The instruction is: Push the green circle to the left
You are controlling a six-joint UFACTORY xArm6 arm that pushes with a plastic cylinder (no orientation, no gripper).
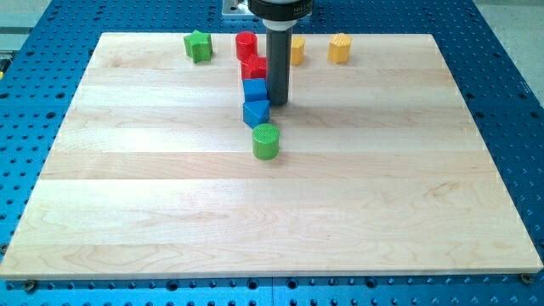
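My tip (278, 104) rests on the tabletop (153, 195); it is a bare rod, no hand, holding nothing. Just left of it two blue blocks (255, 89) (256, 112) line up below two red blocks (253, 68) (246, 44). The green circle (266, 141) stands nearer, just below the tip. Far: green star (198, 45), yellow blocks (340, 48) (297, 49).

My tool's tip (278, 104) sits w/ two blue blocks, (254, 89) and (256, 112), touching or just beside it on the view's left; red blocks (252, 68) and (246, 44) stacked up the view behind them. Green circle (266, 141) just below-left of tip. Yellow blocks (340, 48) and (297, 49) up-right, green star-like block (198, 46) up-left. Worktop (408, 195) open to tip's right and below the circle.
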